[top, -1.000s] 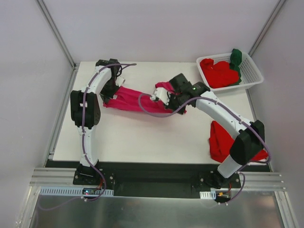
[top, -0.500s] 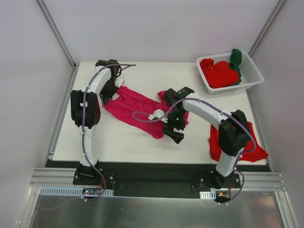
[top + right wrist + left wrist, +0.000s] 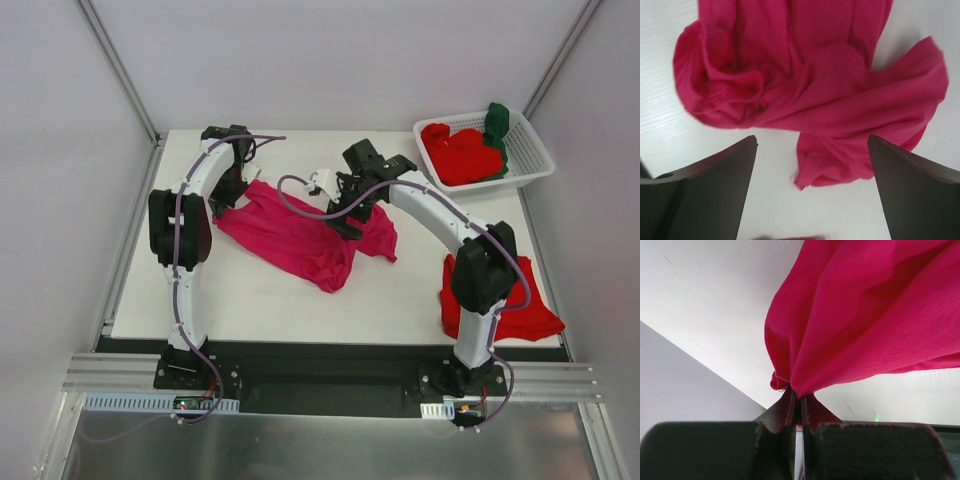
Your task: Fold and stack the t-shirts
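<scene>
With the left fingers clamped on an edge of the magenta t-shirt, which lies crumpled on the table, lower the wide-spread, empty right fingers onto the opposite edge and draw the cloth flat.

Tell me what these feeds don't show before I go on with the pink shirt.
- Top view: the spot where the left claw pinches the magenta shirt is hidden under the left arm.
- Top view: the right arm covers part of the red shirt; its fold is unclear.
- Top view: the basket is too small to count its shirts.
- Right wrist view: the top edge cuts off the magenta shirt.
</scene>
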Robot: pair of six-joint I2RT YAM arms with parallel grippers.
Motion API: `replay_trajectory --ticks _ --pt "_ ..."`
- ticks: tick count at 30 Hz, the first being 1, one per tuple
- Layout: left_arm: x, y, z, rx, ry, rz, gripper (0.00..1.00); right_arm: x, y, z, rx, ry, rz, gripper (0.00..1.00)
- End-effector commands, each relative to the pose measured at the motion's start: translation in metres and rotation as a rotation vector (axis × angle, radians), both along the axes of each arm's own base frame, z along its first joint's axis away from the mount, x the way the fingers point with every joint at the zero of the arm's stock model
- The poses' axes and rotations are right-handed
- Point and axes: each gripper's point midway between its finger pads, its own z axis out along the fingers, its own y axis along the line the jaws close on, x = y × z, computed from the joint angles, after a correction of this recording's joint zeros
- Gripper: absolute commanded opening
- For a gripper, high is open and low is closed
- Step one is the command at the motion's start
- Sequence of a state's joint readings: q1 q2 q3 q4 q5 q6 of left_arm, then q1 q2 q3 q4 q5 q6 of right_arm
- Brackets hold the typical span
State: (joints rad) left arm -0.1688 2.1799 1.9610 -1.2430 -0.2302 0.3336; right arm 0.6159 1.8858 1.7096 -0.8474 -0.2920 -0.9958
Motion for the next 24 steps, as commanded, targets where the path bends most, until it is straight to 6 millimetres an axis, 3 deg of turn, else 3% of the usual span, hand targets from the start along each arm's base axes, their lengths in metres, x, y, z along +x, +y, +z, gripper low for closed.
replay_trajectory --ticks 1,5,6,9,10,13,15,18,21,24 --pt "-0.007 0.008 0.025 0.019 -0.031 -0.016 0.0 0.022 0.031 -0.024 0.001 -0.059 -0.007 0.96" --pt "-0.011 0.008 0.028 0.017 -0.031 -0.02 0.0 0.024 0.05 -0.051 0.005 -0.112 0.021 0.96" --pt "-0.009 0.008 0.032 0.019 -0.044 -0.022 0.18 0.022 0.052 -0.055 0.001 -0.106 0.029 0.96" --pt "0.004 0.007 0.049 0.011 -0.111 -0.031 0.55 0.02 0.064 -0.056 0.0 -0.077 0.021 0.96" --pt "0.008 0.004 0.054 -0.006 -0.134 -0.034 0.72 0.02 0.067 -0.054 0.006 -0.075 0.019 0.96" --pt "0.022 -0.013 0.078 -0.099 -0.223 -0.056 0.88 0.018 0.067 -0.048 0.018 -0.081 0.028 0.96" --pt "0.029 -0.031 0.09 -0.181 -0.266 -0.076 0.9 0.014 0.066 -0.043 0.014 -0.091 0.051 0.96" --pt "0.043 -0.048 0.091 -0.267 -0.307 -0.088 0.9 0.013 0.063 -0.033 0.011 -0.106 0.056 0.96" --pt "0.063 -0.056 0.077 -0.309 -0.31 -0.103 0.9 0.016 0.057 -0.021 0.008 -0.139 0.043 0.96" --pt "0.084 -0.065 0.054 -0.352 -0.319 -0.13 0.9 0.018 0.055 0.004 0.029 -0.191 0.032 0.96"
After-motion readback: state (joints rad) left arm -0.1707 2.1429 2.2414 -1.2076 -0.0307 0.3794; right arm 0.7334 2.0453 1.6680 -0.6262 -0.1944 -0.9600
